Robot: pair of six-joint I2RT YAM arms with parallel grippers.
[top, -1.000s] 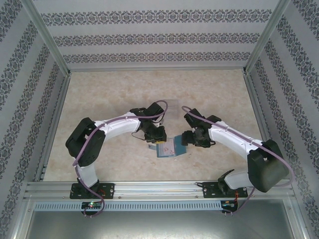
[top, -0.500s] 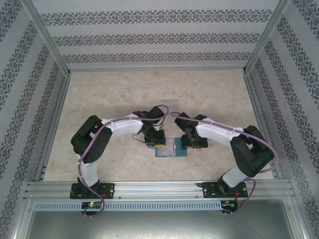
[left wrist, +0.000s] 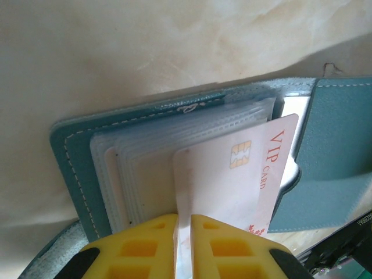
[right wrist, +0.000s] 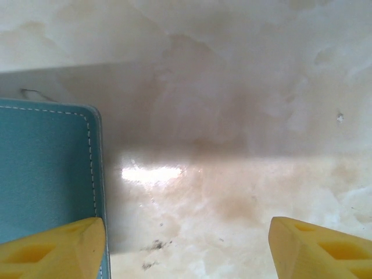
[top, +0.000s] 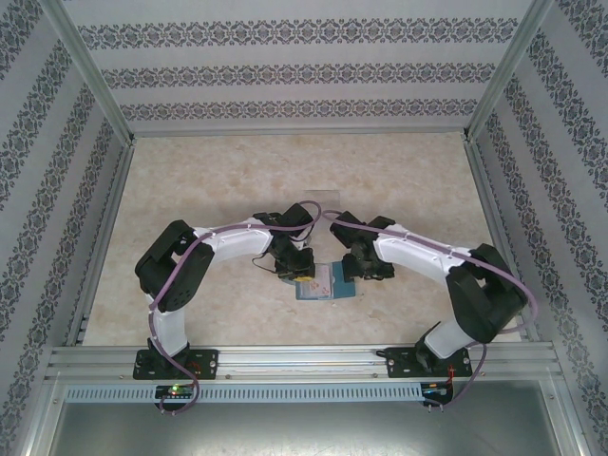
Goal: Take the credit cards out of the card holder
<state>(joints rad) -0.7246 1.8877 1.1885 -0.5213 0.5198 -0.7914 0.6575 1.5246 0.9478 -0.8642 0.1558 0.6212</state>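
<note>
The teal card holder lies open on the table between my two grippers. In the left wrist view its clear sleeves fan out from the teal cover. A pinkish-white credit card marked VIP sticks partly out of a sleeve. My left gripper is slightly open at that card's near edge, at the holder's left side. My right gripper is open at the holder's right edge. One of its yellow fingertips sits over the teal cover, the other over bare table.
The marble-patterned tabletop stretches behind the arms. Patterned walls with metal frame rails close in the left, right and back sides. Both forearms curve in towards the middle, close together.
My right arm has swung left while its gripper stayed at the holder's right edge, its jaws narrowing a little. The left gripper stays slightly open at the card.
</note>
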